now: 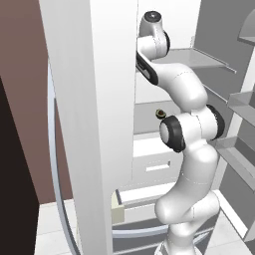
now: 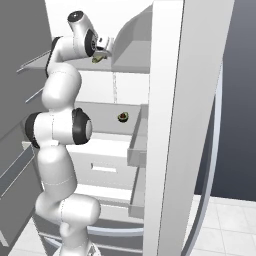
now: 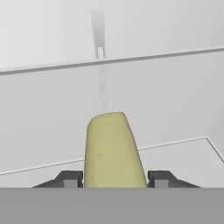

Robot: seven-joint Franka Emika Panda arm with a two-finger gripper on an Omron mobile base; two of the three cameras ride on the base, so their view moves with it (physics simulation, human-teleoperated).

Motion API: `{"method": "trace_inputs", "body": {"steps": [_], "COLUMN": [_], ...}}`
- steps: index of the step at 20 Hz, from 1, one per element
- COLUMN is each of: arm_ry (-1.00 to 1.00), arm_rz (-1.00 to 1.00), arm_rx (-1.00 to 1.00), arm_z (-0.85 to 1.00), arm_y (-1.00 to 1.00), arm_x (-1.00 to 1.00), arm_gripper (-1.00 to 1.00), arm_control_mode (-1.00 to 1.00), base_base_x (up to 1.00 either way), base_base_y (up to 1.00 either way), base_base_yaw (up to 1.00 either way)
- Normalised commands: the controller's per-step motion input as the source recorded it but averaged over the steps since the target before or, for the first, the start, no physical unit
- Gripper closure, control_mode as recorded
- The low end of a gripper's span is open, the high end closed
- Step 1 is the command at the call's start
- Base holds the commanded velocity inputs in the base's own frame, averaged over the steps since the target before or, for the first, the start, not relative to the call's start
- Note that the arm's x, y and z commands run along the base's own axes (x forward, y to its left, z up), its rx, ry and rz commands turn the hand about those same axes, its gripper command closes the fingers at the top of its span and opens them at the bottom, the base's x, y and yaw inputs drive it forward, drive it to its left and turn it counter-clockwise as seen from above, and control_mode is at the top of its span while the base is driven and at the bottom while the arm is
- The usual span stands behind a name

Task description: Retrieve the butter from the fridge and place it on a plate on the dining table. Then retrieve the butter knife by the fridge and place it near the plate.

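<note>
Gripper (image 3: 113,180) fingers were closed on the butter (image 3: 112,151), resting on an upper shelf inside the open fridge (image 2: 165,125). Retrieval step underway; next it likely needed lifting and withdrawing clear.

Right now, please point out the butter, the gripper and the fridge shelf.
butter (image 3: 113,151), hand view, middle of its yellow top face.
gripper (image 3: 114,179), hand view, midway between the fingertips.
fridge shelf (image 3: 175,155), hand view, bare white surface.
</note>
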Motion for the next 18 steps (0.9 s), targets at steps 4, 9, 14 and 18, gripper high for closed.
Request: {"method": "trace_inputs", "body": {"steps": [4, 9, 14, 18], "arm_ry": [-0.21, -0.13, -0.10, -0.06], "arm_rz": [0.08, 0.06, 0.02, 0.00], "arm_rx": [0.00, 0.02, 0.00, 0.00], "arm_z": [0.00, 0.00, 0.10, 0.28], "arm_y": [-0.01, 0.00, 0.00, 0.00], "arm_x": [-0.01, -0.11, -0.18, -0.30], "arm_gripper": [1.00, 1.00, 1.00, 1.00], "arm_control_mode": [-1.00, -1.00, -1.00, -1.00], "base_base_x": [0.00, 0.00, 0.00, 0.00], "base_base_y": [0.00, 0.00, 0.00, 0.00], "base_base_yaw": [0.00, 0.00, 0.00, 0.00]}}
